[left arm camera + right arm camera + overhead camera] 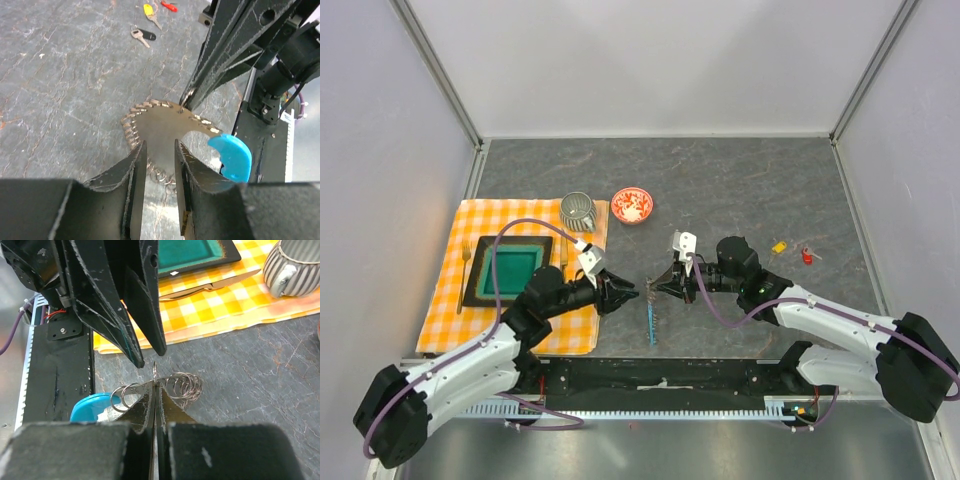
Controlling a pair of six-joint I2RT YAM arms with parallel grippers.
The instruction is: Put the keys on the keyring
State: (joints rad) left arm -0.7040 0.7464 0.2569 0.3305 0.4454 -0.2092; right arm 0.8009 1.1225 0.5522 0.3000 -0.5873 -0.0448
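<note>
My right gripper [155,387] is pinched shut on the keyring [160,125]. It holds the keyring up on its edge, near the front edge of the table [740,180]. My left gripper [160,145] is a little open, just beside it. The keys [144,36] lie well apart, by the right edge.
</note>
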